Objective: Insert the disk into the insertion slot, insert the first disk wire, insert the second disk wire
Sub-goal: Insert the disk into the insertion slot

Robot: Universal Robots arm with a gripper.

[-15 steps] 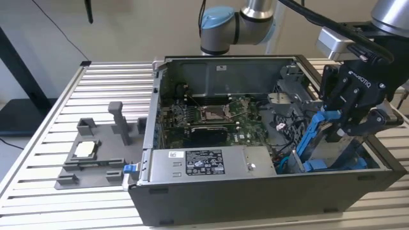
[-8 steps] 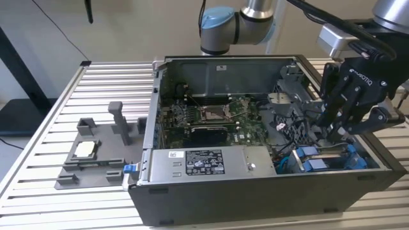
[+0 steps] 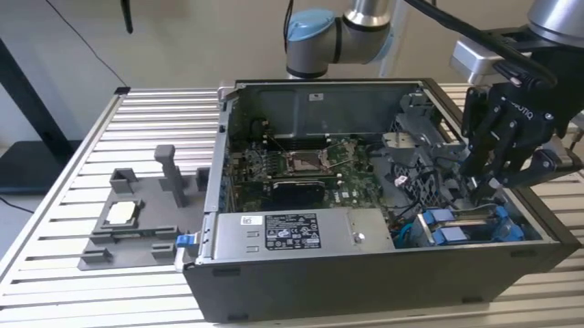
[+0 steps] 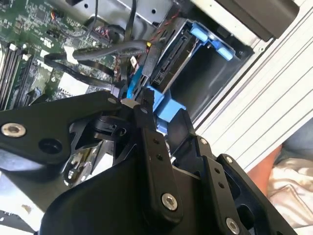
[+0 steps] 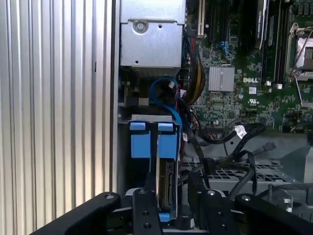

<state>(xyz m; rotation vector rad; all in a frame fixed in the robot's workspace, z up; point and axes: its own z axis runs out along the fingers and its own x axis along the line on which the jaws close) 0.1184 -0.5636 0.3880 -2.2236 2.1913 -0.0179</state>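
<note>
Jaws apart astride disk [image 5: 166,190] end in slot [image 3: 461,220], arm [image 3: 338,34] nose-down inside PC case [image 3: 365,287].

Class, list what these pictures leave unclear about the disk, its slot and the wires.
Disk: first wrist view, edge-on; near end behind the gripper.
Slot: exterior view, too small and partly behind the gripper to judge the disk's depth.
Wires: second wrist view, their ends pass behind the gripper.

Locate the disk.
The disk sits at the exterior view's right, in the computer case's near corner, beside the power supply and below the gripper.
</note>
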